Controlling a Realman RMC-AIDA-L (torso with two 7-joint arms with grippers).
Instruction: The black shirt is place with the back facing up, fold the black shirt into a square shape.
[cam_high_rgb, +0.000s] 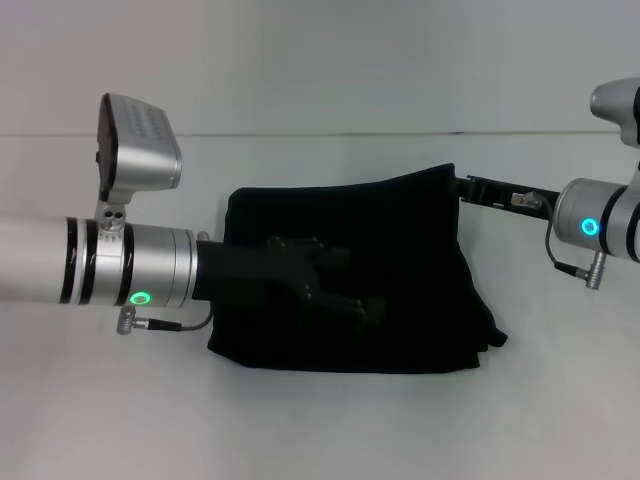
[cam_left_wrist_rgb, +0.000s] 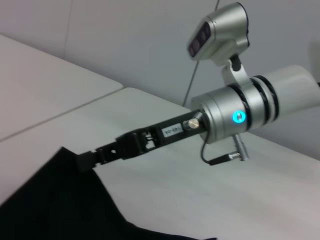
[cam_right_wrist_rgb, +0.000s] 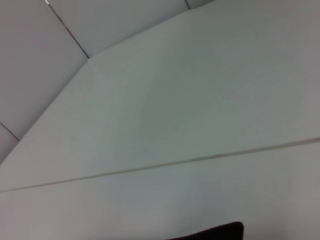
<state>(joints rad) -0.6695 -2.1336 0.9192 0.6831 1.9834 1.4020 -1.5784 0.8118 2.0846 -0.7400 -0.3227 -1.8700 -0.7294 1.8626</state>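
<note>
The black shirt (cam_high_rgb: 400, 250) lies folded into a rough rectangle on the white table (cam_high_rgb: 300, 430). My left gripper (cam_high_rgb: 355, 282) reaches in from the left and hovers low over the middle of the shirt, its fingers spread and holding nothing. My right gripper (cam_high_rgb: 463, 187) is at the shirt's far right corner and is shut on that corner, which is pulled up into a point. The left wrist view shows the right gripper (cam_left_wrist_rgb: 85, 159) pinching the corner of the shirt (cam_left_wrist_rgb: 55, 200). The right wrist view shows only a sliver of the shirt (cam_right_wrist_rgb: 215, 232).
The table's far edge (cam_high_rgb: 300, 135) meets a pale wall behind the shirt. Bare table surface lies in front of the shirt and on both sides of it. A cable (cam_high_rgb: 165, 322) hangs under the left wrist.
</note>
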